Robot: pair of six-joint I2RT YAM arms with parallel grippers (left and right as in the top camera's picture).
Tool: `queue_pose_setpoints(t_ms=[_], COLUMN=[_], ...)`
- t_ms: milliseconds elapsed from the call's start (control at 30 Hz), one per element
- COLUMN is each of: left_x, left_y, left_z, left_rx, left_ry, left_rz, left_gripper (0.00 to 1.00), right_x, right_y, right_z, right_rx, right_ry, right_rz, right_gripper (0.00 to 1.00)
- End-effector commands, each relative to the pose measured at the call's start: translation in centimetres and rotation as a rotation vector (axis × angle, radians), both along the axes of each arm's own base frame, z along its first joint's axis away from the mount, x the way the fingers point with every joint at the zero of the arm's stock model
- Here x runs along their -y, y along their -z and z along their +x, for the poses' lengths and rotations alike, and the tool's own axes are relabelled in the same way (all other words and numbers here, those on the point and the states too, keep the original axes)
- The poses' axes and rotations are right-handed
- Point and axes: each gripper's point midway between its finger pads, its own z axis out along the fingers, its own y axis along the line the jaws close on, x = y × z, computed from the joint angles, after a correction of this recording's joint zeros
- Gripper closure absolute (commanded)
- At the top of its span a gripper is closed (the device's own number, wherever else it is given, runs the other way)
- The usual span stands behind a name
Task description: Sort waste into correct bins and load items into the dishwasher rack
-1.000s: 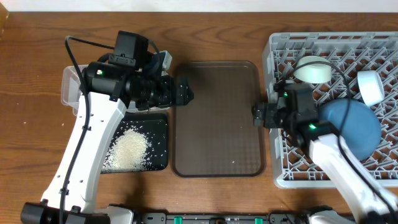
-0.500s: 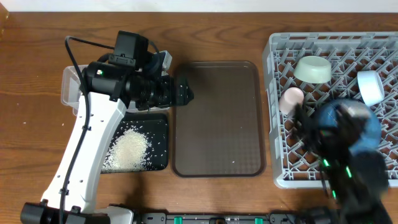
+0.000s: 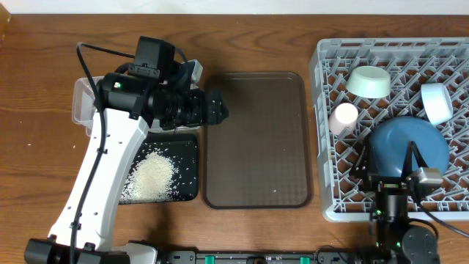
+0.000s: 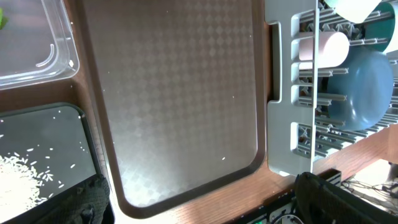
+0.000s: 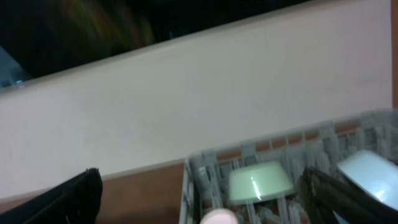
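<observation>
The light-grey dishwasher rack (image 3: 396, 51) at the right holds the dark-blue plate (image 3: 421, 139), mint-green bowl (image 3: 368, 81), pink cup (image 3: 342, 117) and small white bowl (image 3: 437, 101). Loose rice (image 3: 152, 176) lies in the black tray (image 3: 187, 147). The clear tub (image 3: 79, 103) is mostly under my left arm; a yellow-green sliver (image 4: 2, 18) shows in it. The napkin is hidden. My left gripper (image 3: 218, 108) is open and empty over the brown tray's left edge. My right gripper (image 3: 388, 163) is open and empty at the rack's front edge. Its wrist view shows the mint bowl (image 5: 258, 182).
A flat brown serving tray (image 3: 256, 139) lies between the bins and the rack, with a few rice grains on it. A few grains lie on the wooden table at the far left (image 3: 29, 143). The left arm's cable loops above the tub.
My right arm has pulled back from the rack's left side to its front edge. The pink cup now stands uncovered in the rack. The left arm has not moved.
</observation>
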Motion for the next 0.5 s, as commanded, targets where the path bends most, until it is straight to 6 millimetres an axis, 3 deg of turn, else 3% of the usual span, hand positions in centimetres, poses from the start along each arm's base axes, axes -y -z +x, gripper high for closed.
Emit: queue_pose_setpoints(t_ms=[0,100,333,467], left_x=[-0.3,-0.3,-0.3,-0.3], left_y=[0.3,0.3,0.3,0.3], left_z=[0.0,0.0,0.0,0.0], left_rx=[-0.002,-0.001,-0.001,-0.001], left_ry=[0.001,0.001,0.001,0.001], left_rz=[0.012,0.012,0.012,0.012], left_gripper=[0.02,0.02,0.02,0.02], right_x=[-0.3,0.0,0.8,0.3], right_y=[1.1,2.8,9.6,10.1], right_z=[0.3,0.8,1.4,1.4], right_rx=[0.039,0.020,-0.260,-0.278], right_ry=[-0.015,0.002,0.036,0.000], right_rz=[-0.017,-0.017,-0.044,-0.108], right_gripper=[0.01,0.01,0.01,0.01])
